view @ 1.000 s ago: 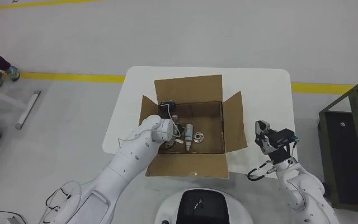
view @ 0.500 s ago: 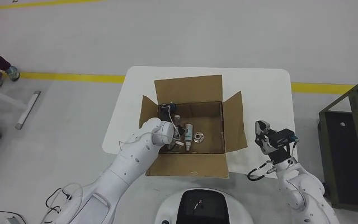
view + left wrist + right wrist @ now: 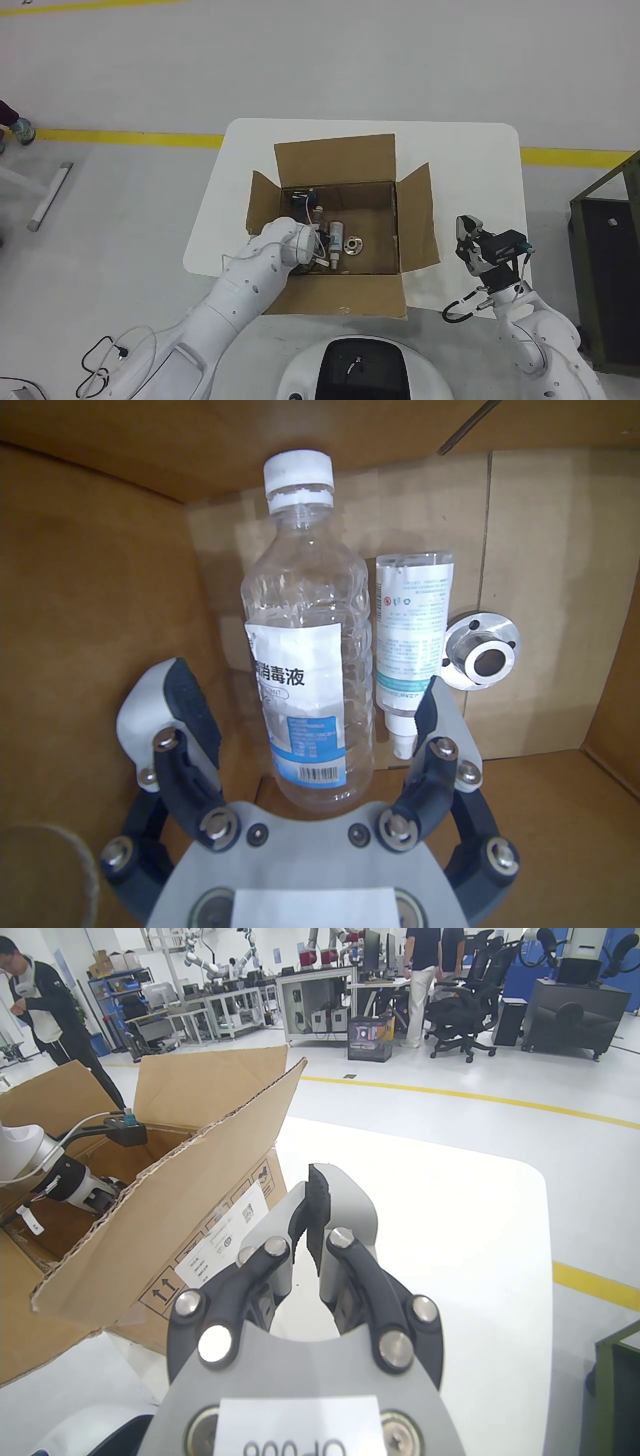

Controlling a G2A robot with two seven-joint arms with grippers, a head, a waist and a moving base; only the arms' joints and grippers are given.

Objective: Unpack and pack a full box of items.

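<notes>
An open cardboard box [image 3: 337, 157] stands mid-table. On its floor lie a clear bottle [image 3: 307, 640] with a white cap and blue-white label, a white tube bottle [image 3: 412, 625] beside it, and a metal flange [image 3: 482, 657]. My left gripper [image 3: 307, 695] is down inside the box, open, with one finger on each side of the clear bottle's lower half and apart from it. From above, the left arm [image 3: 285, 240] covers the box's left part, next to the tube bottle [image 3: 338, 241] and flange [image 3: 356, 242]. My right gripper [image 3: 317, 1200] is shut and empty, above the table right of the box.
The box's flaps [image 3: 200, 1168] stand up and outward on all sides. To the right of the box lies bare white table [image 3: 480, 170], where the right gripper [image 3: 466, 232] hangs. A dark green cart [image 3: 610, 270] stands beyond the table's right edge.
The left arm has slid a little deeper into the box. The right arm has kept still.
</notes>
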